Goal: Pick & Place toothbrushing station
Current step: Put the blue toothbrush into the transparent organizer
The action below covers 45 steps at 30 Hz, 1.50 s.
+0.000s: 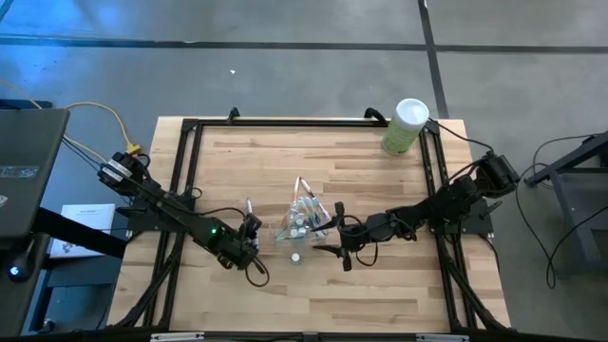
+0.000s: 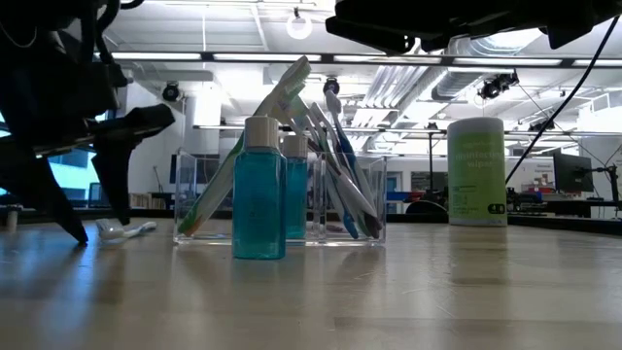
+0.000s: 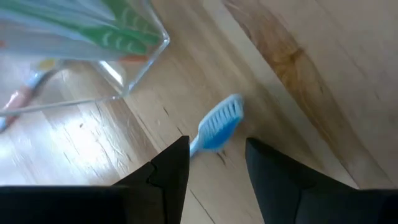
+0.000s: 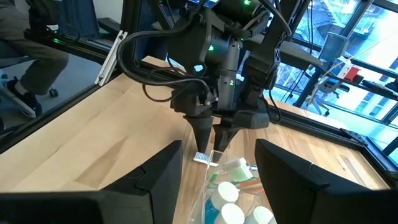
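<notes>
The left fingers [image 3: 214, 177] stand partly apart, tips down at the tabletop [image 3: 298, 74], straddling a blue-headed toothbrush [image 3: 217, 124] that lies flat on the wood; whether they actually pinch its handle cannot be told. In the right wrist view the same left fingers [image 4: 213, 138] point down onto that brush's white head [image 4: 204, 158], just beside the clear holder [image 4: 230, 186].

The right fingers [image 4: 217, 180] are spread fairly wide and hold nothing, with the holder between and just beyond them.

In the high view, the left gripper [image 1: 249, 228] sits left of the holder [image 1: 304, 220], the right gripper [image 1: 334, 242] at its right side, both near the middle of the tabletop [image 1: 380, 294].

The holder stands upright on the wood, packed with pastel toothbrushes [image 2: 326, 136] leaning out of its top. Two blue-filled, white-capped bottles [image 2: 259, 190] show at its near side in the low view, the nearer one in front of its wall. The small white cap just in front of the holder in the high view is the top of that nearer bottle, standing upright.

A green canister [image 1: 406, 125] with a white lid stands well apart, near the far right corner.
</notes>
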Each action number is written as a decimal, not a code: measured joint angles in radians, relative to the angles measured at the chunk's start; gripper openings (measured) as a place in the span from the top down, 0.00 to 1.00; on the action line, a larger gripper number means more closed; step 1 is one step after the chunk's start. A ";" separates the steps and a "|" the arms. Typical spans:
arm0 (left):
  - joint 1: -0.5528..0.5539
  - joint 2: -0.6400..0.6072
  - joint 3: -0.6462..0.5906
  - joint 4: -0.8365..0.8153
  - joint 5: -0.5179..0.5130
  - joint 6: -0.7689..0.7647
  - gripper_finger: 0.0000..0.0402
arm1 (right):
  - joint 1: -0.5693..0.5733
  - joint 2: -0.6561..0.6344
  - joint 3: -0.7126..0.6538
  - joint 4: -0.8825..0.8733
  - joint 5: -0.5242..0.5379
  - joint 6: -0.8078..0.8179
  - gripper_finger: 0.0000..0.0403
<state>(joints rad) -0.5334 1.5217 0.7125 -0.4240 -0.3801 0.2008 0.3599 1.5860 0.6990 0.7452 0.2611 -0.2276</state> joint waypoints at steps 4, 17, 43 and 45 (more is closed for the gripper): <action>0.006 0.002 0.000 0.013 0.004 0.066 0.61 | 0.000 0.000 0.000 0.000 -0.001 0.000 0.52; 0.085 0.055 0.002 0.064 0.169 0.149 0.62 | -0.013 0.000 0.000 -0.001 -0.003 0.049 0.52; 0.018 0.066 0.005 0.046 0.116 0.139 0.93 | -0.013 0.000 0.000 -0.010 -0.008 0.067 0.52; 0.008 0.063 0.013 0.046 0.115 0.115 0.93 | -0.013 0.000 0.000 -0.009 -0.009 0.072 0.52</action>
<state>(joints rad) -0.5249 1.5845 0.7252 -0.3776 -0.2652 0.3157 0.3470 1.5856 0.6987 0.7358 0.2526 -0.1551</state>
